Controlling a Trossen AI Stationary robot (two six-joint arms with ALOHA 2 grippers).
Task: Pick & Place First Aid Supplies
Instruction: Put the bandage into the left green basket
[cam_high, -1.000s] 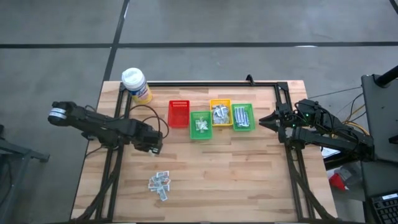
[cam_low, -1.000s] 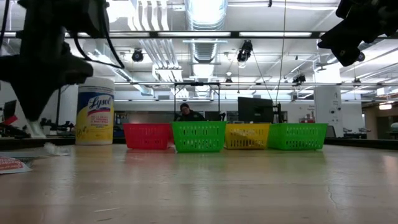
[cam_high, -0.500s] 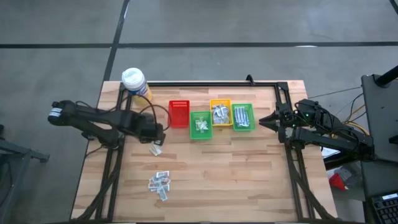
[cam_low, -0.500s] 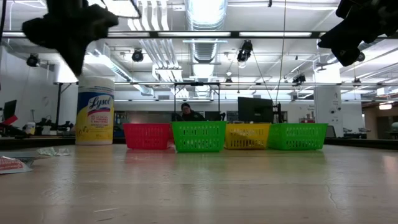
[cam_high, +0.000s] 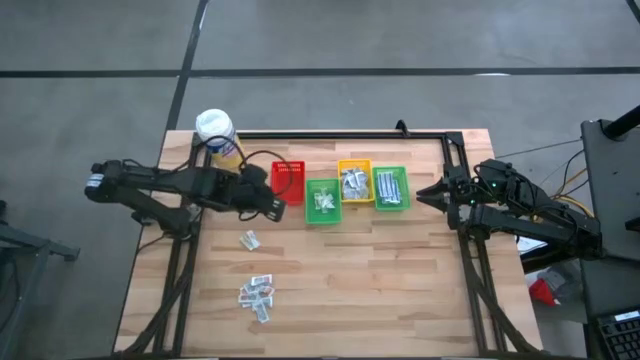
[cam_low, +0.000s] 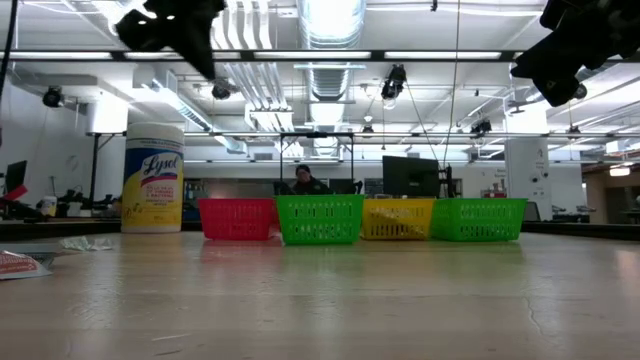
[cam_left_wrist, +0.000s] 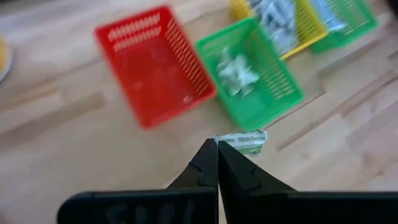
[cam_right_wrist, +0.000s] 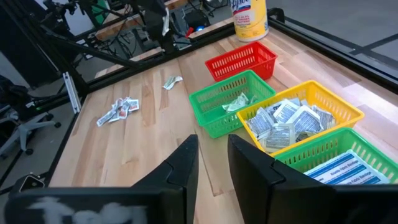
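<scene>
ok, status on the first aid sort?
Left gripper shut on one packet, up beside the red bin. Right gripper open, waiting at table's right edge. Loose packet and small pile on table; nothing blocking.

Industrial lab hall: exposed ceiling ducts (cam_low: 330, 60), strip lights, monitor (cam_low: 410, 177), person at desk.

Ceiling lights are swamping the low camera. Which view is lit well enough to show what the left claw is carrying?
Low view: the ceiling lights backlight the left claw into a dark silhouette, so its load is unreadable. Left wrist view: evenly lit, no glare, and the packet shows clearly, pinched at the shut tips. High view: flat, even light on the table, no hard shadows.
</scene>
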